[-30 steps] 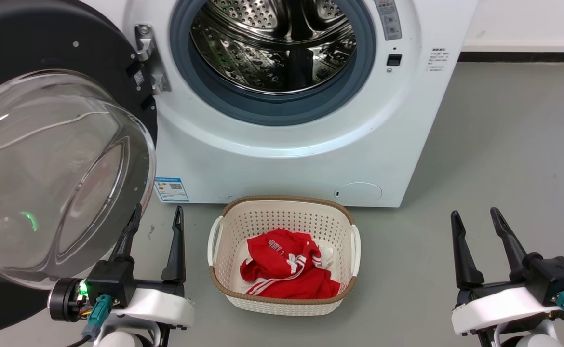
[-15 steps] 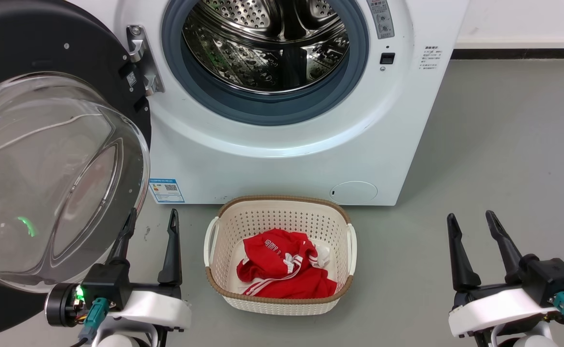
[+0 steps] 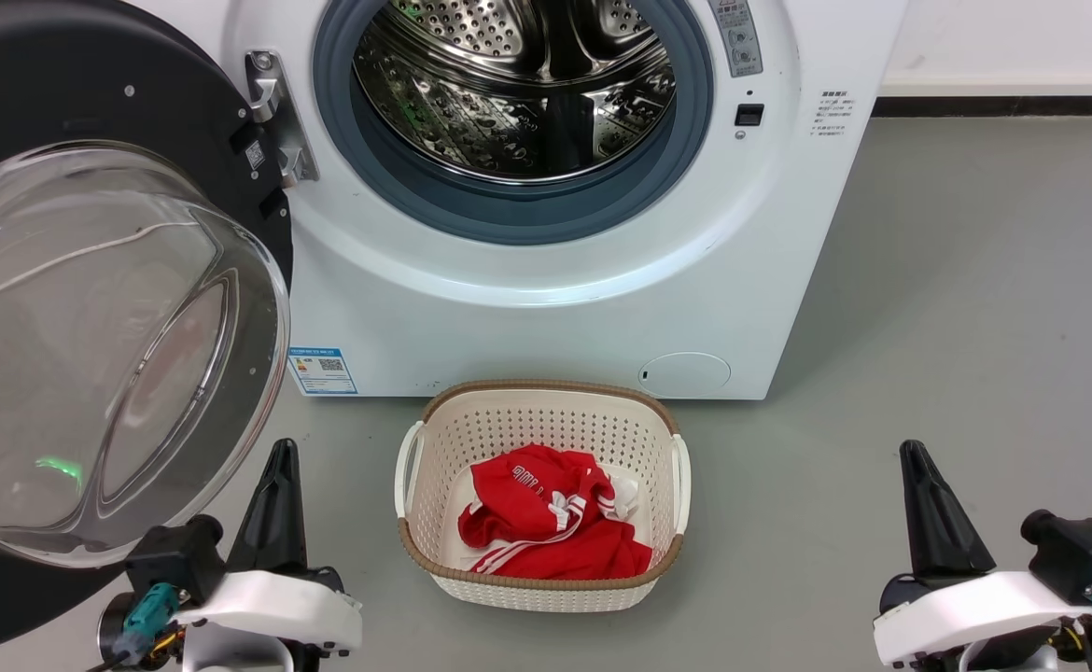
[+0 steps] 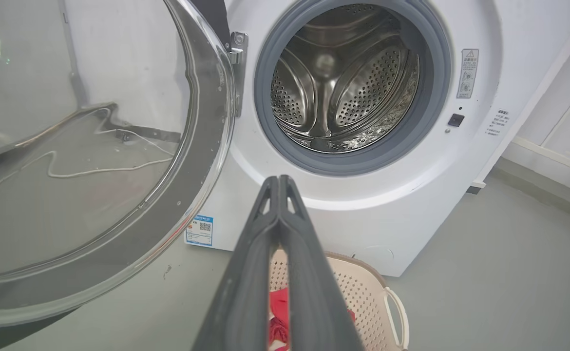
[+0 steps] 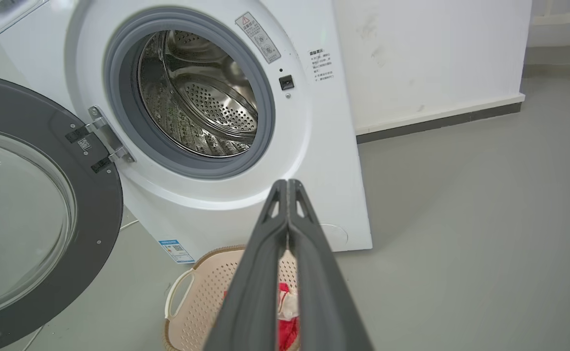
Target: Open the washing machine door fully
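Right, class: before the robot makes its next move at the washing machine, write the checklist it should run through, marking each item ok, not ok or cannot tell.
1. The washing machine door hangs clear of the drum mouth: ok.
2. The door rests against its hinge stop: cannot tell.
3. The left pincer is shut, empty and apart from the door: ok.
4. The right pincer is shut and empty: ok.
5. The basket stands upright before the washing machine, with the red garment inside: ok.

Basket point(image 3: 509, 431) before washing machine point(image 3: 546, 322)
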`<state>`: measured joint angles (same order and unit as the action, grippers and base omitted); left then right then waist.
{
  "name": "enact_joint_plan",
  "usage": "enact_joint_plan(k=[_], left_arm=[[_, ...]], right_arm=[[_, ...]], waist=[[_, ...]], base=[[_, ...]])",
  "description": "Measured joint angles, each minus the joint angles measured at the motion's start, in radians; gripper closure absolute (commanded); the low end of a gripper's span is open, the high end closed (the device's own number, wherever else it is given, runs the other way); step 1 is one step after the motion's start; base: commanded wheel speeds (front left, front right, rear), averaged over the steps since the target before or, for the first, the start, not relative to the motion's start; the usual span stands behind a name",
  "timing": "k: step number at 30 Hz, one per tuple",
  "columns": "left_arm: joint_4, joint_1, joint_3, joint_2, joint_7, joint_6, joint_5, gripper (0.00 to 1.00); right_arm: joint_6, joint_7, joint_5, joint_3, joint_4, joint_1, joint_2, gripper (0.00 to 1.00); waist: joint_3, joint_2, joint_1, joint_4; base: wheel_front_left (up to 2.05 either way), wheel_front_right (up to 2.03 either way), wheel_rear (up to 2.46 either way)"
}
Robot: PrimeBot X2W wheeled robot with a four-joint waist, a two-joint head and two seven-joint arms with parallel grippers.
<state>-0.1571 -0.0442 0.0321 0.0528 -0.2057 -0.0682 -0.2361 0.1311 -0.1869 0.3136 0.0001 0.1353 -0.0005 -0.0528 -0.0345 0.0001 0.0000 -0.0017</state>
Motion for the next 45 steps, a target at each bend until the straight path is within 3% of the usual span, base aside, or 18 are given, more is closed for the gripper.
enact_joint_plan(k=[21, 45], left_arm=[[-0.017, -0.006, 0.014, -0.001, 0.08, -0.013, -0.377, 1.0], [-0.041, -0.023, 0.037, -0.001, 0.161, -0.029, -0.71, 1.0]], right_arm=[[0.0, 0.066, 0.368, -0.012, 0.03, -0.024, -0.011, 1.0], [0.0, 0.134, 0.694, -0.03, 0.056, -0.048, -0.016, 1.0]], waist=[[0.006, 0.0, 0.0, 0.0], [0.012, 0.0, 0.0, 0.001]], base=[[0.0, 0.0, 0.0], [0.0, 0.0, 0.0]])
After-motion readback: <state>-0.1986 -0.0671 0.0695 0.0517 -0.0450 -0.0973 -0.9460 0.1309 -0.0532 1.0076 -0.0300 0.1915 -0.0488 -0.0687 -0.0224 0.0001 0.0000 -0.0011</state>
